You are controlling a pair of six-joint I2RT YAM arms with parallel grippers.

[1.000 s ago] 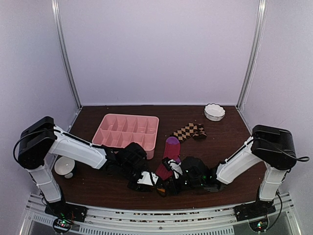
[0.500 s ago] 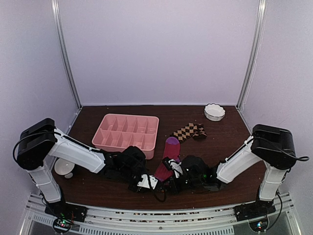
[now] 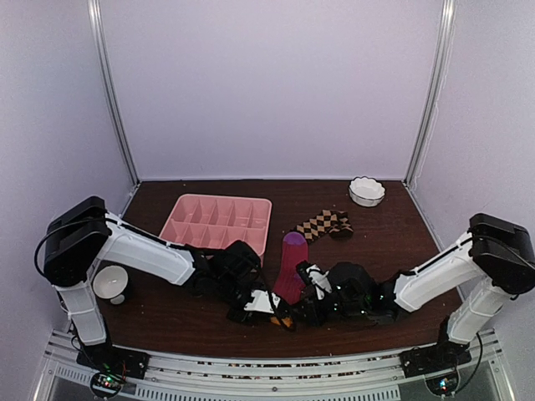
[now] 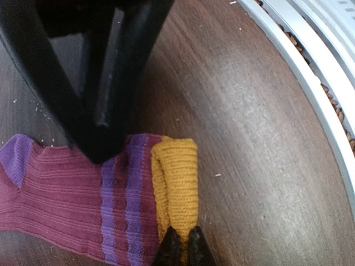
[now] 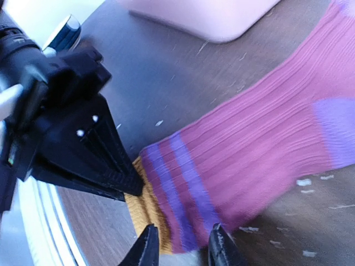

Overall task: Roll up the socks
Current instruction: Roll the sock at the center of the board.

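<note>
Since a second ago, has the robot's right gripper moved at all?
Yes. Seen from above, the right gripper by the magenta-pink sock has shifted slightly to the right, farther from the pink divided plastic tray.

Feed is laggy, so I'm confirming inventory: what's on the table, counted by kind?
Socks: 2, the magenta-pink sock and the checkered sock
Divided trays: 1, the pink divided tray
White bowls: 2, the scalloped bowl at back right and the plain bowl at the left edge
Total: 5
</note>
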